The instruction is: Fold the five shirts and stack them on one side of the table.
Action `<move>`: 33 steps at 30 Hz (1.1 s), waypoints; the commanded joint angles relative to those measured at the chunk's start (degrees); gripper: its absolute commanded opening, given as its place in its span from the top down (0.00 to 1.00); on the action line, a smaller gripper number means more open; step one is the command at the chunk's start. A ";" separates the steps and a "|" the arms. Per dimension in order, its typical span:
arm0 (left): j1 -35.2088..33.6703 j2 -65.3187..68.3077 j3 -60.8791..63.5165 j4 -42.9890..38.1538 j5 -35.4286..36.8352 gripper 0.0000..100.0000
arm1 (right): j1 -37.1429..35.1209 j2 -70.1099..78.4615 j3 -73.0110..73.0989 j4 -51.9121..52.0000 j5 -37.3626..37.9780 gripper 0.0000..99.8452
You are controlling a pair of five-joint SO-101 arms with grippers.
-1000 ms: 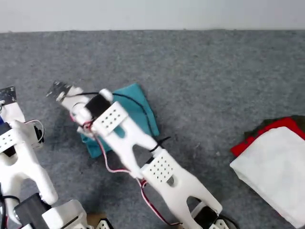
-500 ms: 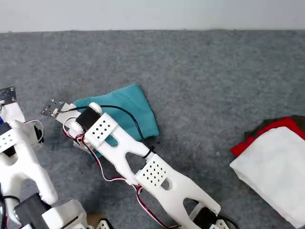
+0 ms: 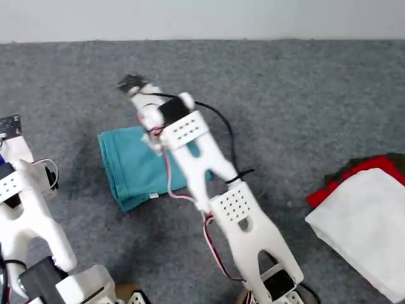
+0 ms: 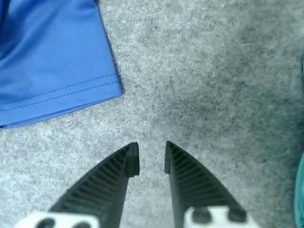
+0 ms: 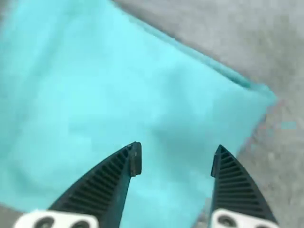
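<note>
Grey desk [image 3: 285, 95] | teal shirt [image 3: 130, 168] is laid folded left of centre | right tool [image 5: 175, 160] is held released above it, grasping nothing | left tool [image 4: 152, 159] is held narrowly parted over the desk near blue shirt [image 4: 47, 61] | white shirt [image 3: 367, 221] is stacked on red shirt [image 3: 354, 170] at right edge

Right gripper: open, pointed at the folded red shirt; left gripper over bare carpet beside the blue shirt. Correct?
No. What sits in front of the open right gripper is the teal shirt, not a red one, as the right wrist view shows. The left gripper is indeed over bare carpet beside the blue shirt.
</note>
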 commanded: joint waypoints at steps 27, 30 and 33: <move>0.00 -1.85 0.84 -0.26 -0.62 0.90 | 3.30 10.77 -1.58 0.75 3.08 0.81; 0.00 -1.85 0.84 -0.26 -0.62 0.90 | 3.21 10.68 -1.58 0.75 3.25 0.96; 0.00 -1.85 0.84 -0.26 -0.62 0.90 | 3.56 10.68 -1.58 0.75 3.25 0.97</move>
